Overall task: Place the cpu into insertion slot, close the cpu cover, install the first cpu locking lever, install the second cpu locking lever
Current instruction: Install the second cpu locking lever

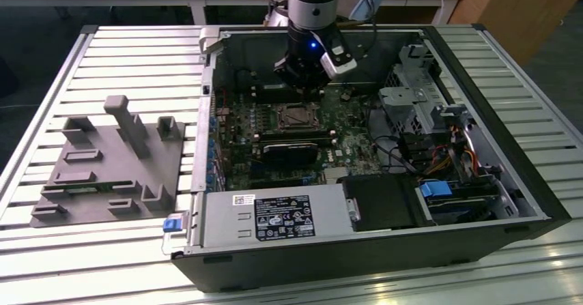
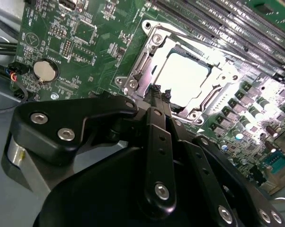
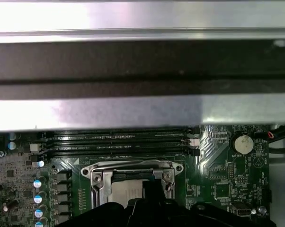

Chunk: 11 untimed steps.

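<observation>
Gripper — fingertips pressed together, gripping nothing — at the cpu cover edge, frame centre in the second wrist view; cpu seated in insertion slot.

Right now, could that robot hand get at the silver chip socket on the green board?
Probably yes: the hand hangs right at the edge of the insertion slot, with nothing between them.

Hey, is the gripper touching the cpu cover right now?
Cannot tell. In the second wrist view the gripper tips overlap the near edge of the cpu cover, but neither contact nor a gap shows plainly.
</observation>
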Each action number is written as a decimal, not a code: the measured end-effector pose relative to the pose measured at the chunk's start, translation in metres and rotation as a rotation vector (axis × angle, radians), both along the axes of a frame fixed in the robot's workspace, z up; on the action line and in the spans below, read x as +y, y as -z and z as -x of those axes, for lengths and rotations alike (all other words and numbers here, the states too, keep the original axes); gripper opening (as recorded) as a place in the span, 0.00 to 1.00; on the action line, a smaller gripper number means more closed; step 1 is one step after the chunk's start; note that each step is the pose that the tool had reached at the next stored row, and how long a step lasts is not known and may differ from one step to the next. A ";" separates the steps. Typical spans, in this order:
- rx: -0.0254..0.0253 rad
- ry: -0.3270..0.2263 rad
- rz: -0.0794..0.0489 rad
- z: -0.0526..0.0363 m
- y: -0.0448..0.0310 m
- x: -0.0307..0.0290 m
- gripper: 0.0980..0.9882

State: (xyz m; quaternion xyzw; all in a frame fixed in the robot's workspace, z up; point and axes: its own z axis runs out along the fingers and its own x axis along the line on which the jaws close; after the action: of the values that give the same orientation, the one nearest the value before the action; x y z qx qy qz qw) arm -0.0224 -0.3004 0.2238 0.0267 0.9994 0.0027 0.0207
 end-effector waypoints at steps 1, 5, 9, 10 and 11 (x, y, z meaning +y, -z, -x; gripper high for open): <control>0.0000 0.000 0.000 0.0000 0.0000 -0.0011 0.01; 0.0000 0.000 0.000 0.0000 0.0001 -0.0060 0.01; 0.0001 0.000 0.000 0.0000 0.0001 -0.0126 0.01; 0.0000 0.000 0.000 0.0000 0.0002 -0.0145 0.01; 0.0000 0.000 0.000 0.0000 0.0002 -0.0165 0.01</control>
State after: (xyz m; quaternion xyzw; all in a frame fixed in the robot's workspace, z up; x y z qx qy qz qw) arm -0.0224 -0.3170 0.2236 0.0267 0.9994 0.0027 0.0207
